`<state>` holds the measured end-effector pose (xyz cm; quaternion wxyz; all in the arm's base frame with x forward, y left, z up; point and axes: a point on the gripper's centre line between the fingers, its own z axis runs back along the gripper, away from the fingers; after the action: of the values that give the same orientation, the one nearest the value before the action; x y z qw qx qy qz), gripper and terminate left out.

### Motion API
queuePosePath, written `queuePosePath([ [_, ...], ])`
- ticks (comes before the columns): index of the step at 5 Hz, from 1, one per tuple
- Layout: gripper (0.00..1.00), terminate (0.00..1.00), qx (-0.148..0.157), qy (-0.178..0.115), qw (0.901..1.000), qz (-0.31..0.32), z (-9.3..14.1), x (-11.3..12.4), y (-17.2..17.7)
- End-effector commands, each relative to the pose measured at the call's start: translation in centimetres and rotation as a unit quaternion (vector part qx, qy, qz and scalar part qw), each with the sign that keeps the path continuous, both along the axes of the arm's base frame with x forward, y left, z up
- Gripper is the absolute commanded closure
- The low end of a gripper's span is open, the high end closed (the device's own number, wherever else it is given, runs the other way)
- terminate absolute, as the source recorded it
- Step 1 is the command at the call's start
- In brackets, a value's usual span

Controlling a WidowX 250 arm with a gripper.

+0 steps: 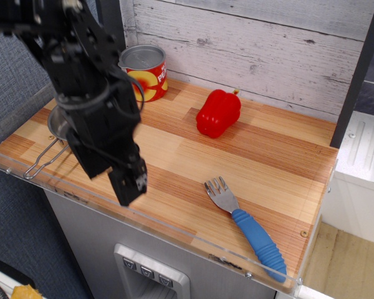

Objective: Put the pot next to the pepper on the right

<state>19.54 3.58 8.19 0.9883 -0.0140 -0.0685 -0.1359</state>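
Observation:
The pot is a shiny steel pan at the left end of the wooden board; the arm hides most of it. Its wire loop handle sticks out towards the front left. The red pepper lies at the back middle of the board, well right of the pot. My gripper hangs over the board's front left part, just right of the pot and a little above the surface. It holds nothing, and its fingers are seen edge-on, so I cannot tell whether they are open or shut.
A red-and-yellow tin can stands at the back left against the plank wall. A fork with a blue handle lies at the front right. A clear plastic lip runs along the board's front edge.

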Motion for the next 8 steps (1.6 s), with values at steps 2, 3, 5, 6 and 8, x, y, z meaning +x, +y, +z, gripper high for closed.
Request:
queuePosePath([
  [2, 0.00, 0.00, 0.048, -0.027, 0.9976, 0.042, 0.0, 5.3, 6.4],
  [3, 0.00, 0.00, 0.059, -0.031, 0.9967, 0.048, 0.0, 6.5, 8.6],
  [5, 0.00, 0.00, 0.055, -0.012, 0.9981, 0.024, -3.2, 8.2, 10.5],
  [6, 0.00, 0.00, 0.048, 0.001, 0.9989, -0.001, -4.3, 8.9, 10.0],
  [8, 0.00, 0.00, 0.036, 0.014, 0.9992, -0.014, -6.2, 9.1, 10.0],
])
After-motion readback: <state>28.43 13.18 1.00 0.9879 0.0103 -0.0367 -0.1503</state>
